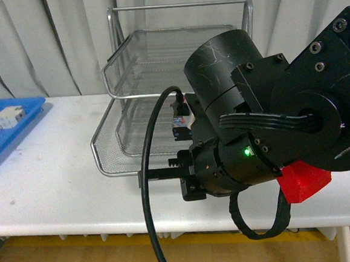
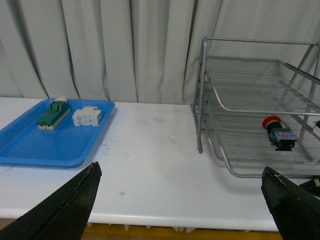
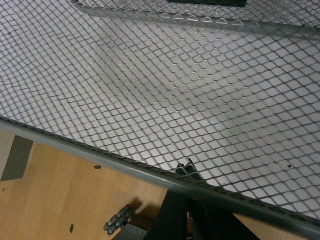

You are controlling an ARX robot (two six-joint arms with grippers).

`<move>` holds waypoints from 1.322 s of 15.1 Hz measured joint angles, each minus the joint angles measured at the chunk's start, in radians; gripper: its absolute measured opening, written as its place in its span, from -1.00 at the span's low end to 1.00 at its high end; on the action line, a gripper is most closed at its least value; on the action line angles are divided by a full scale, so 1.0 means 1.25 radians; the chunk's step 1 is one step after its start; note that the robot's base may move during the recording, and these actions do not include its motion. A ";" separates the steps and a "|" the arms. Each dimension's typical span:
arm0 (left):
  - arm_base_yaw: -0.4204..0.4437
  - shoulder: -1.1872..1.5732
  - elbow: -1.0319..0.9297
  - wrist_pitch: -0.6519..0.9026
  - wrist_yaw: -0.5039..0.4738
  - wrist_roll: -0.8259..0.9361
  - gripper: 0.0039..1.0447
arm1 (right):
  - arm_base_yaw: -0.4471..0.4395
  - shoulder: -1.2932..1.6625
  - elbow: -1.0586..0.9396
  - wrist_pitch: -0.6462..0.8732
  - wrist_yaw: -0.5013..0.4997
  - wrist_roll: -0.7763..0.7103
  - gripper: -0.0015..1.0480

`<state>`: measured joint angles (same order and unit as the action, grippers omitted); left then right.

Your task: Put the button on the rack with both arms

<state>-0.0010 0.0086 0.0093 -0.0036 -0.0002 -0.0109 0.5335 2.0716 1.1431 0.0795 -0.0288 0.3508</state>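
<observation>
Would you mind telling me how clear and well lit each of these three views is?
Front view: evenly lit, but the right arm looms close and hides much of the rack. Left wrist view: soft and slightly hazy, button still readable. Right wrist view: mesh sharp, with faint broad shadows.

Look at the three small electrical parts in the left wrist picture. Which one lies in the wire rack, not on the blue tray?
The button with the red cap; it lies on a mesh shelf of the rack. The green-topped switch and white block sit on the blue tray.
</observation>
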 joint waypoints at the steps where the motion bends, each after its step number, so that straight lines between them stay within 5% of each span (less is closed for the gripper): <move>1: 0.000 0.000 0.000 0.000 0.000 0.000 0.88 | -0.008 0.011 0.010 -0.001 0.000 -0.001 -0.97; 13: 0.000 0.000 0.000 0.000 0.000 0.000 0.88 | -0.136 0.153 0.300 -0.090 0.008 -0.045 -0.97; 17: 0.000 0.000 0.000 0.000 0.000 0.000 0.88 | -0.144 0.157 0.288 -0.071 0.009 -0.034 -0.97; 20: 0.000 0.000 0.000 0.000 0.000 0.000 0.88 | -0.131 0.056 0.131 0.006 -0.031 0.002 -0.97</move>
<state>-0.0010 0.0086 0.0093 -0.0040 -0.0002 -0.0105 0.3698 2.1422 1.3071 0.0868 -0.0669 0.3534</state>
